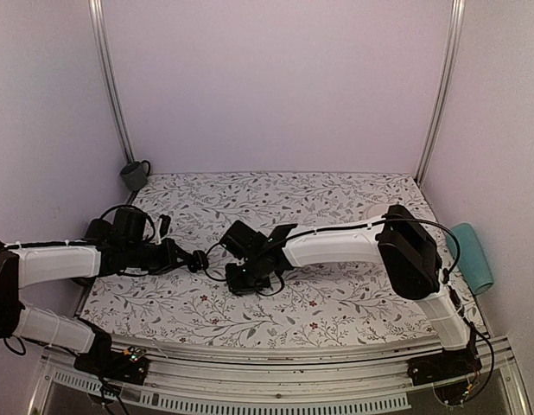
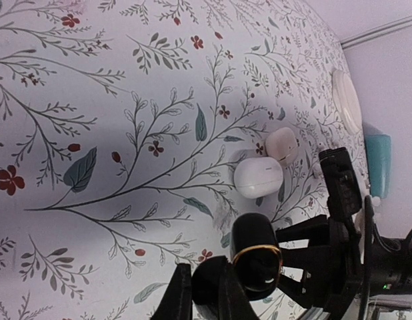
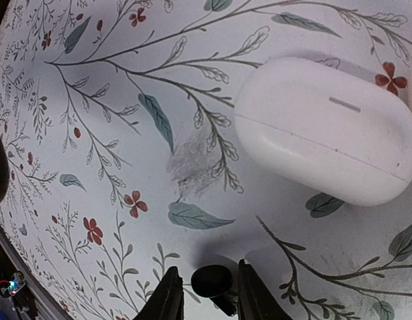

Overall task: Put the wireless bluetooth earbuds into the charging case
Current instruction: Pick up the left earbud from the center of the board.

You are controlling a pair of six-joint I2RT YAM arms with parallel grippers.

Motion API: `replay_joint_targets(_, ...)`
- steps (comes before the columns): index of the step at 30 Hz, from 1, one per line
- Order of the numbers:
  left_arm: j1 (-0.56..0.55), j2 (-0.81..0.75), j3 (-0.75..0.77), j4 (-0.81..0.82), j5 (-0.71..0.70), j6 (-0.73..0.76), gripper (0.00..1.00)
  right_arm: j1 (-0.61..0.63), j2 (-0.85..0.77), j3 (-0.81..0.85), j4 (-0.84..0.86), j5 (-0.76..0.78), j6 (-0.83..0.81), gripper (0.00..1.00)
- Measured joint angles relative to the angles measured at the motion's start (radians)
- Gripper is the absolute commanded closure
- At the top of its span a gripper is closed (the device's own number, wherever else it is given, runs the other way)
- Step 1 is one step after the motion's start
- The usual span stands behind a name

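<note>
The charging case (image 2: pixel 254 235) is a glossy black puck standing open, with a gold rim round its hollow. My left gripper (image 2: pixel 203 268) is shut on its other half, low over the floral cloth left of centre (image 1: pixel 191 259). One of the wireless bluetooth earbuds (image 3: pixel 213 280), a small black blob with a short stem, sits between the fingers of my right gripper (image 3: pixel 207 271). That gripper is still part open around it just above the cloth, casting a shadow. The right gripper (image 1: pixel 239 277) hangs close to the right of the left one. The inside of the case is too dark to read.
Two white oval pebble-like cases (image 2: pixel 258 177) (image 2: pixel 281 145) lie just beyond the grippers; one fills the right wrist view (image 3: pixel 326 130). A white round dish (image 2: pixel 346 100) lies at the back right, a teal roll (image 1: pixel 472 257) off the right edge, a grey mug (image 1: pixel 135 175) at the back left.
</note>
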Motion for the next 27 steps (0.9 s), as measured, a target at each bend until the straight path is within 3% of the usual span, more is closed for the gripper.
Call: replay_joint_targets(27,0.007,0.000,0.000,0.000,0.003,0.002,1.00,0.018,0.086,0.193,-0.218,0.085,-0.124,0.72)
